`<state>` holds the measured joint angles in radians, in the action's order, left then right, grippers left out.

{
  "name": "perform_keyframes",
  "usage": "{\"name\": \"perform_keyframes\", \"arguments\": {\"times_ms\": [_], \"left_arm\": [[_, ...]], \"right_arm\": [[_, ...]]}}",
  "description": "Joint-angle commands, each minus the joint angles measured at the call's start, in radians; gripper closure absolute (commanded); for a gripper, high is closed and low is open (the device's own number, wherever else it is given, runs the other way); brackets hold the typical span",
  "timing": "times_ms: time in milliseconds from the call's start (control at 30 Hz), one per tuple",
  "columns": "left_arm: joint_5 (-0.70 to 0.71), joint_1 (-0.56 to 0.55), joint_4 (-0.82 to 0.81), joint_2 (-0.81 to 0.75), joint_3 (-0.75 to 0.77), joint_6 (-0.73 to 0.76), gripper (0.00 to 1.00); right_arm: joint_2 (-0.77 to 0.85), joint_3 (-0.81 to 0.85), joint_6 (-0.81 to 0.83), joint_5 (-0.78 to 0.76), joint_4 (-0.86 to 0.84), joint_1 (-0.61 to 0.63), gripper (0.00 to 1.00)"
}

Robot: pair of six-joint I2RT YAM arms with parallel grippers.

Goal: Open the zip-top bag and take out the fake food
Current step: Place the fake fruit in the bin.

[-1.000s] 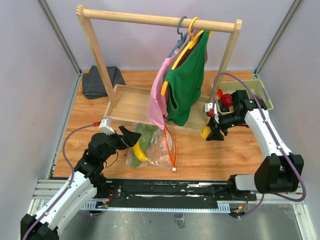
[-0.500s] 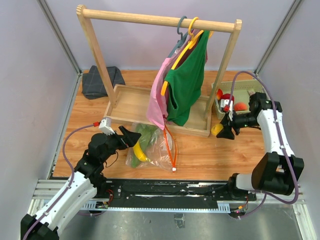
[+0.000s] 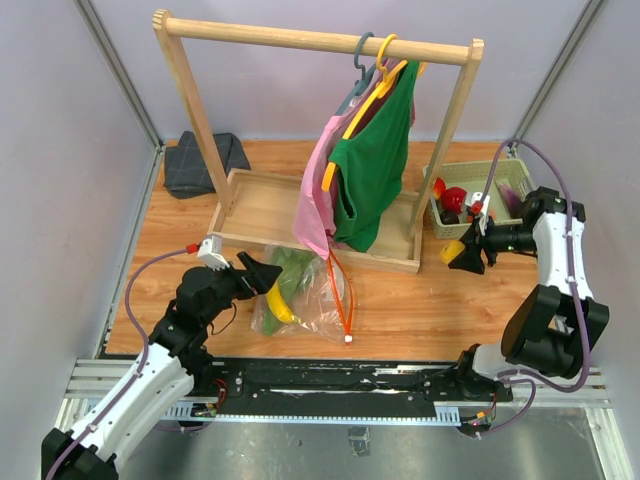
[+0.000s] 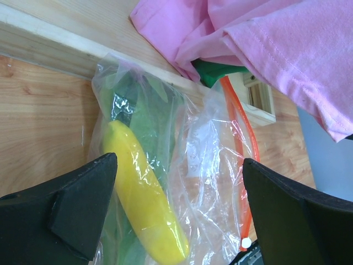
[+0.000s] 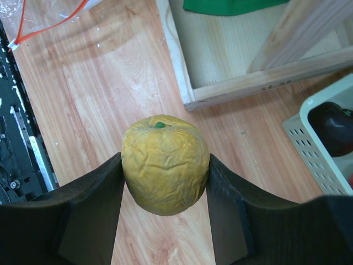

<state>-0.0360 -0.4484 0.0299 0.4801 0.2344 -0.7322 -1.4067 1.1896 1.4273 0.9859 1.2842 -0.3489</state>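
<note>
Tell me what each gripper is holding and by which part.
The right gripper holds the small yellow fruit by its opposite sides. The left gripper is open by the bag, holding nothing.

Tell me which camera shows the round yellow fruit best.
The right wrist view: the yellow fruit fills the centre, wrinkles clear, clamped in the right hand. The top view shows just a yellow spot; the left wrist view misses it.

Zip-top bag (image 3: 320, 295) before the rack's tray (image 3: 265, 205), banana (image 3: 281, 303) inside it; basket (image 3: 482, 166) right of the tray, folded cloth (image 3: 203, 160) behind-left
</note>
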Motion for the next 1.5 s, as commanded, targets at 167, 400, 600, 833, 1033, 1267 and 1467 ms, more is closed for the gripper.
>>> {"name": "perform_keyframes", "arguments": {"times_ms": [167, 400, 600, 833, 1033, 1267, 1467], "left_arm": [[0.023, -0.001, -0.006, -0.026, -0.012, 0.007, 0.01], [0.029, -0.001, 0.004, -0.036, -0.012, 0.009, 0.01], [0.032, -0.001, 0.005, -0.037, -0.012, 0.011, 0.01], [0.034, -0.001, 0.008, -0.038, -0.011, 0.01, 0.01], [0.035, -0.001, 0.013, -0.039, -0.01, 0.01, 0.01], [0.039, -0.002, 0.013, -0.041, -0.011, 0.011, 0.01], [0.041, -0.001, 0.013, -0.041, -0.012, 0.013, 0.01]], "right_arm": [[-0.053, 0.07, -0.002, 0.033, 0.01, -0.071, 0.68], [-0.072, 0.089, -0.055, 0.025, -0.042, -0.085, 0.68], [-0.082, 0.106, -0.103, 0.015, -0.084, -0.085, 0.68], [-0.102, 0.135, -0.149, 0.016, -0.116, -0.085, 0.67], [-0.109, 0.147, -0.2, 0.012, -0.164, -0.085, 0.67], [-0.119, 0.163, -0.26, 0.011, -0.21, -0.085, 0.67], [-0.13, 0.177, -0.294, 0.013, -0.234, -0.085, 0.67]]}}
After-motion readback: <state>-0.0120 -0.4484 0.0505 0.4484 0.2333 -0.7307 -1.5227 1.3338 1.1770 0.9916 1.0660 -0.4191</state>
